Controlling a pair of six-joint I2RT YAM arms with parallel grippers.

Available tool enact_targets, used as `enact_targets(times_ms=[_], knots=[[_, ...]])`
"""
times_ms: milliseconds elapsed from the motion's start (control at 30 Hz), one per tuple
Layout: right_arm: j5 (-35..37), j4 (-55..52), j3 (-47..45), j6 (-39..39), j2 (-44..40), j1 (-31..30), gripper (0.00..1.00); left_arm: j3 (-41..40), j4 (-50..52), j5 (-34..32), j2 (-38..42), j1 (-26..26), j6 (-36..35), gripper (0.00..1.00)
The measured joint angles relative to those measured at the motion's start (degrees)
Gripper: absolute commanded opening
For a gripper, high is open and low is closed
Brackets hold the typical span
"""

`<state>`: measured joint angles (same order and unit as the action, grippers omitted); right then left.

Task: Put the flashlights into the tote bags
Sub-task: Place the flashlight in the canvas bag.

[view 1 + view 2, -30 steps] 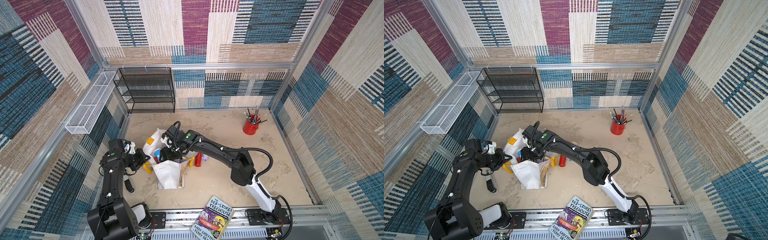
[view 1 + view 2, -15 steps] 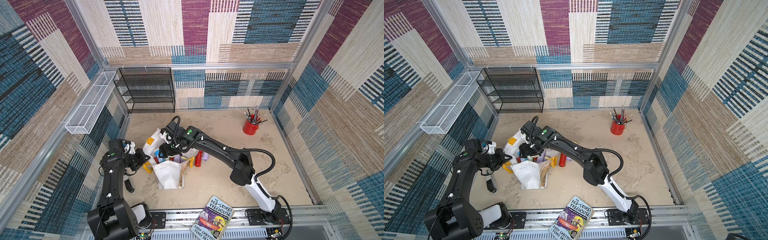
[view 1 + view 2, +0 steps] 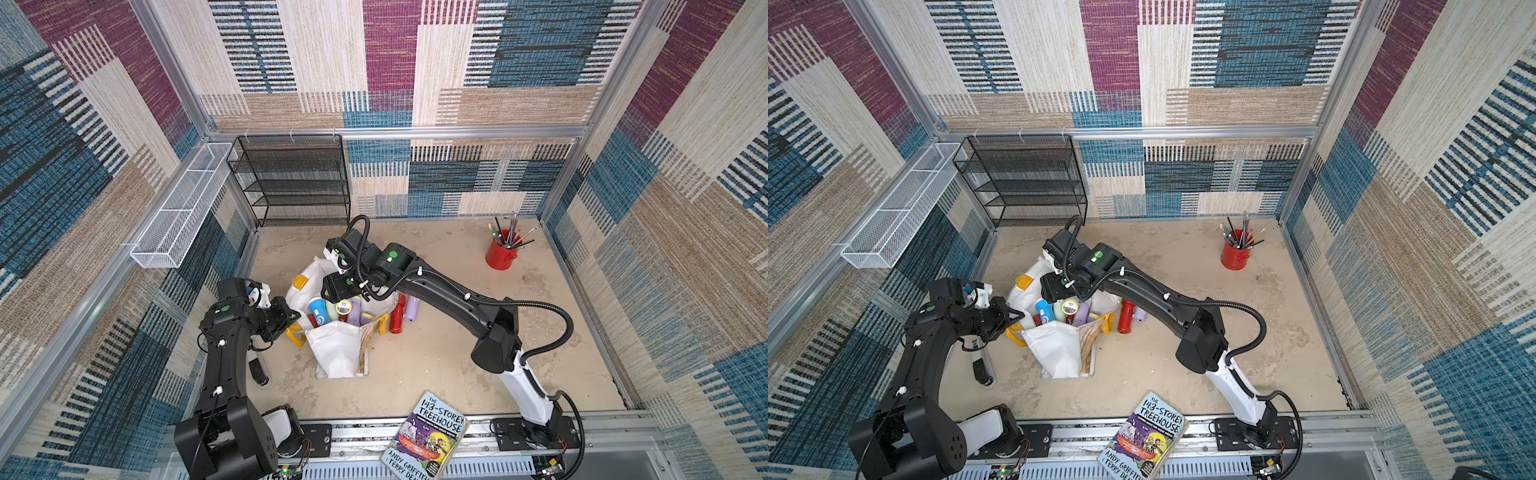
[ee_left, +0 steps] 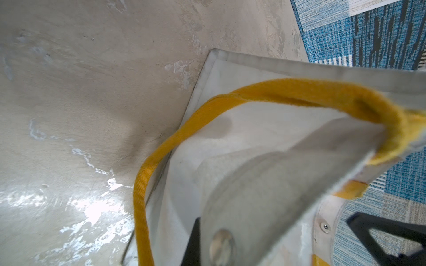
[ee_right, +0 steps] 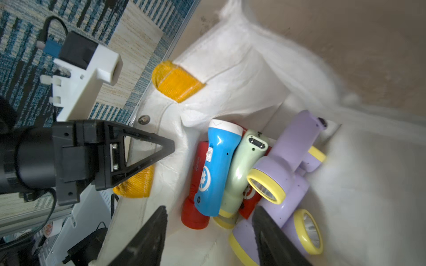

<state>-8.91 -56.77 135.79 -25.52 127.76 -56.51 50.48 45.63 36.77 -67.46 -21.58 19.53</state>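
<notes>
The white tote bag [image 3: 334, 353] with yellow handles [image 4: 184, 129] stands open on the floor in both top views [image 3: 1054, 353]. Several flashlights lie inside: blue [image 5: 214, 168], pale green [image 5: 242, 165], lilac [image 5: 283, 165] and red [image 5: 196, 184]. A red flashlight [image 3: 397, 316] and a lilac one [image 3: 411, 309] lie on the floor just right of the bag. My left gripper [image 3: 293, 319] is shut on the bag's left rim [image 5: 171, 147]. My right gripper [image 5: 207, 232] hangs open over the bag's mouth [image 3: 336, 293], with nothing between its fingers.
A black wire-mesh rack [image 3: 299, 183] stands at the back left, and a white wire basket [image 3: 183, 208] hangs on the left wall. A red cup of pencils [image 3: 500, 253] sits back right. A book [image 3: 428, 440] lies on the front rail. A dark object [image 3: 259, 370] lies by the left arm.
My right gripper has lifted up and back a little from inside the bag, uncovering the flashlights below it. The left arm holds the rim as before.
</notes>
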Motion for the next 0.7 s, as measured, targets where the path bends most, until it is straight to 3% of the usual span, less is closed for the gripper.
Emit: enact_targets(times_ms=[333,533,700], knots=[[14.3,2.2,-12.4,-2.8,-9.9,1.6,0.62,0.0,0.0,0.0,0.1,0.0,0.0,0.0],[16.9,6.5,-25.9,-5.6,-18.4,4.9,0.62,0.0,0.0,0.0,0.1,0.0,0.0,0.0],[14.4,15.8,-43.6,-10.2,-30.1,11.1,0.61,0.0,0.0,0.0,0.0,0.0,0.0,0.0]])
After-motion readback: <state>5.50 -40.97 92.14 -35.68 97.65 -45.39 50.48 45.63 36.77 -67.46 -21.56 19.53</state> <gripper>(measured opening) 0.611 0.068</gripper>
